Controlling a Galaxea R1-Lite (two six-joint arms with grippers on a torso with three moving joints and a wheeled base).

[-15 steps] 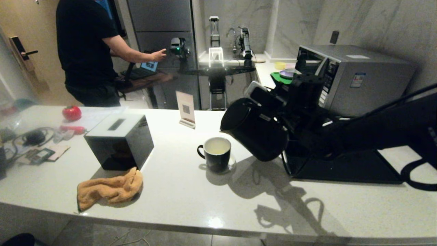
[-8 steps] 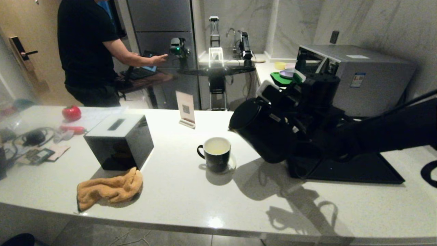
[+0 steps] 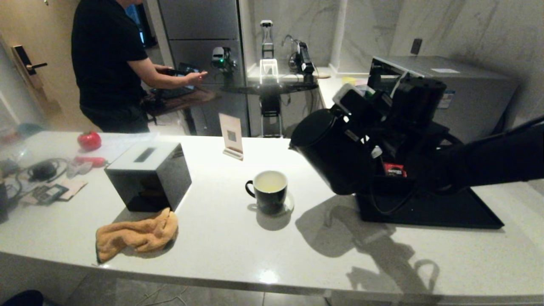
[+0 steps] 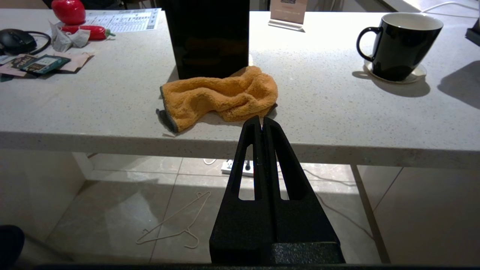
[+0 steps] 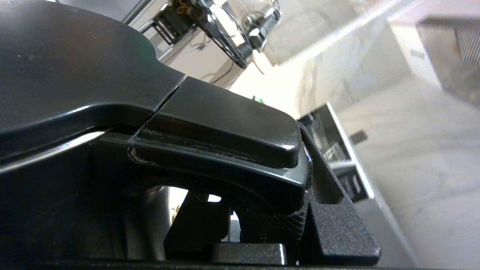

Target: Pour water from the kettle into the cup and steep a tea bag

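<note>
Right gripper (image 3: 374,140): closed on the handle of the kettle (image 3: 333,148), holding it in the air above the right half of the worktop (image 3: 238,250). In the right wrist view a finger (image 5: 330,210) presses against the glossy black handle (image 5: 225,123).
Kettle: tall, matte black, tilted with its flat lid and small spout facing the left end of the worktop. It touches nothing below and hangs over the left edge of the tray (image 3: 425,208).
Tray: low, black, near the right end of the worktop, towards the back edge. A small red packet (image 3: 394,169) shows in it, partly hidden by the arm.
Cup (image 3: 267,190): black outside, white inside, upright on a small pale coaster (image 3: 289,204) near the middle of the worktop, its ear handle towards the left end. It stands to the left of the kettle, apart from it.
Water (image 3: 269,182): pale, faintly yellowish liquid visible inside the cup.
Left gripper (image 4: 261,125): fingers pressed together, holding nothing, parked above and in front of the front edge of the worktop.
Orange cloth (image 3: 136,233): crumpled near the front edge, left of centre, touching the black box.
Black box (image 3: 148,174): a cube with a pale slotted top, just behind the cloth.
Card stand (image 3: 231,135): upright near the back edge, behind the cup.
Left end: a red tomato-like thing (image 3: 89,140), a computer mouse (image 3: 40,171) with cable, and small packets.
Background: a person (image 3: 110,63) in black stands beyond the worktop; a silver microwave (image 3: 463,93) sits at back right.
</note>
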